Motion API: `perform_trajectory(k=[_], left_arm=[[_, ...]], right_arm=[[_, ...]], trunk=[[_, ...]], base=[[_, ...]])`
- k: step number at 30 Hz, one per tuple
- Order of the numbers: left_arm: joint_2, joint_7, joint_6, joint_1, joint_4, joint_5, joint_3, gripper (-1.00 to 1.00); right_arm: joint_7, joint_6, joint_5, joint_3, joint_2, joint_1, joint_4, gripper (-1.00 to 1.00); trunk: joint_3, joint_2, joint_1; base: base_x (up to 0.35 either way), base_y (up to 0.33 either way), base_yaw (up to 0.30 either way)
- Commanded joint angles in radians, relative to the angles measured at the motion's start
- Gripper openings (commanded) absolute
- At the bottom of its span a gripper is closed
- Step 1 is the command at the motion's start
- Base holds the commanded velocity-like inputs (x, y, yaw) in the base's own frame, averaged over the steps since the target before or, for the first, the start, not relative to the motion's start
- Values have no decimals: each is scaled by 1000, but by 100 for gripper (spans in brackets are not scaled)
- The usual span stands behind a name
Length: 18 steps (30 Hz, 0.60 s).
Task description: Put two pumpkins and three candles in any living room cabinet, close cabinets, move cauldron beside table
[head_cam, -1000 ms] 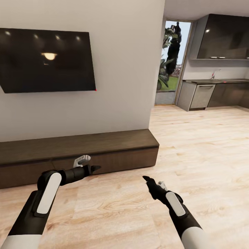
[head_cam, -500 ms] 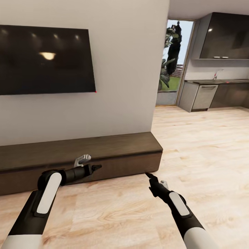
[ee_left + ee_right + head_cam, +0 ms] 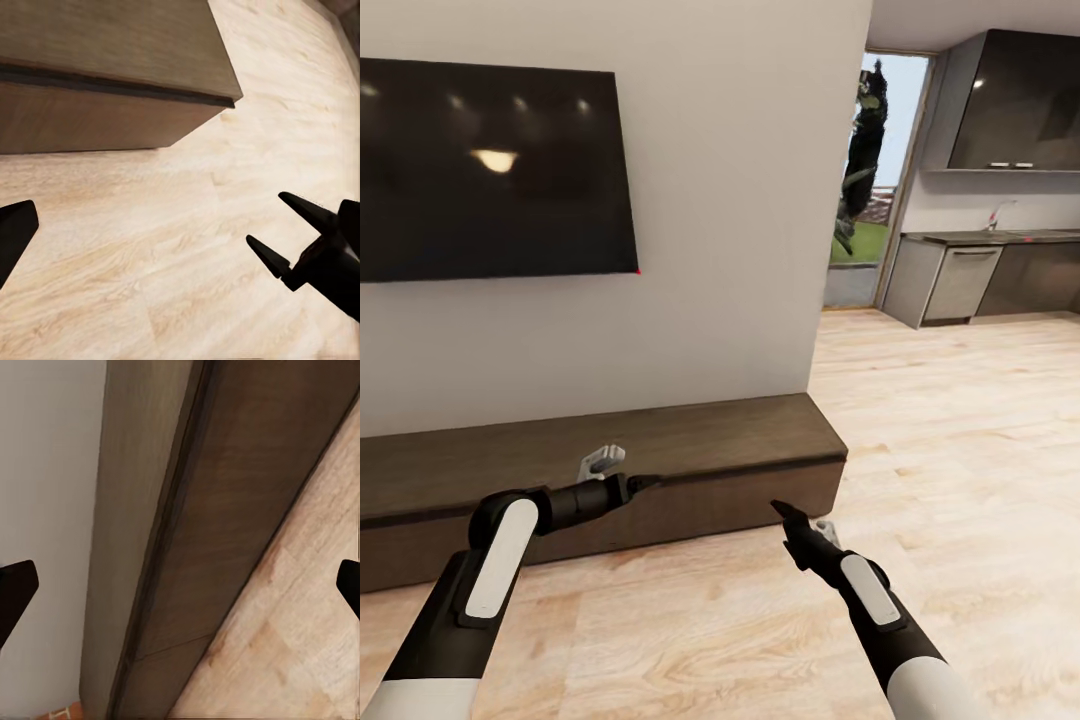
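The cabinet (image 3: 660, 445) is a long, low dark-brown unit against the white wall, and both flat fronts look shut. Its right end corner (image 3: 217, 97) appears in the left wrist view, and the seam between top and front (image 3: 172, 517) in the right wrist view. My left gripper (image 3: 645, 483) hovers open just before the cabinet front (image 3: 180, 225), holding nothing. My right gripper (image 3: 778, 510) is open and empty over the floor near the cabinet's right end (image 3: 180, 581), and its two pointed fingertips (image 3: 259, 249) also appear in the left wrist view. Pumpkins, candles, cauldron and table are out of view.
A large black TV (image 3: 490, 170) hangs on the wall above the cabinet. The wall ends at a corner (image 3: 815, 300). Light wood floor (image 3: 960, 450) runs right toward a kitchen with dark counters (image 3: 980, 270) and a glass door (image 3: 870, 170).
The whole picture has shifted: wall and cabinet slid right and lower, so the camera moved. Both arms keep nearly the same pose, and the cabinet front now sits closer to the left gripper.
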Motion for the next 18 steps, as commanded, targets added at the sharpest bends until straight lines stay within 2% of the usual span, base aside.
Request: perform_trajectory(k=[1, 5, 6, 9, 12, 15, 18], left_arm=[[3, -22, 4, -1, 1, -9, -2, 100], [27, -72, 4, -1, 3, -10, -41, 100], [35, -84, 4, 0, 2, -10, -61, 100], [43, -98, 4, 0, 1, -10, -83, 100], [47, -107, 4, 0, 0, -9, -92, 100], [48, -112, 4, 0, 0, -8, -96, 100], [50, -144, 4, 0, -2, -7, -98, 100]], right_arm=[[2, 3, 2, 1, 1, -1, 0, 100], [7, -24, 11, 17, 2, -1, 0, 100], [22, -30, 11, 18, 2, 0, 1, 100], [77, -36, 11, 18, 0, 0, 2, 100], [123, -37, 11, 16, -1, 0, 12, 100], [143, -38, 10, 15, -1, 0, 24, 100], [159, -38, 9, 13, -1, 0, 34, 100]], trunk=[[-1, 0, 0], [-1, 0, 0], [-1, 0, 0], [-1, 0, 0], [-1, 0, 0], [-1, 0, 0], [-1, 0, 0]], base=[[90, 28, 0], [46, 14, 0], [19, 6, 0], [12, 4, 0], [4, 1, 0], [2, 1, 0], [0, 0, 0]])
